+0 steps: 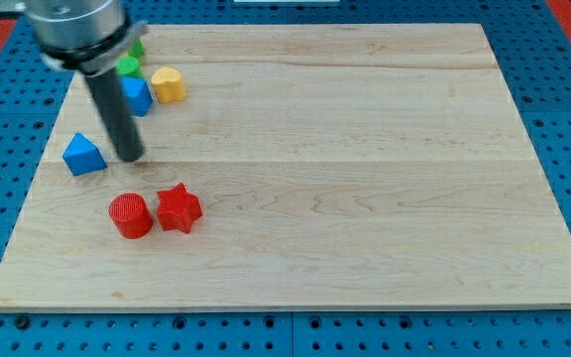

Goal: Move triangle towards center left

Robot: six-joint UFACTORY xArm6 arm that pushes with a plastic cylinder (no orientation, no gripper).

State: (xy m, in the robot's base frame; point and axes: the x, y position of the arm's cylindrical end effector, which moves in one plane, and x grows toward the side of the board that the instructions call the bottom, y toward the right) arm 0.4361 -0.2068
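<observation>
A blue triangle block (84, 155) lies near the left edge of the wooden board (365, 198), about halfway up. My tip (131, 156) rests on the board just to the right of the triangle, with a small gap between them. The dark rod rises from there to the view's top left and hides part of the blocks behind it.
A red cylinder (130, 215) and a red star (178, 208) sit below the tip. At the top left are a blue block (137, 95), a yellow block (169, 84) and green blocks (128, 65), partly hidden by the rod.
</observation>
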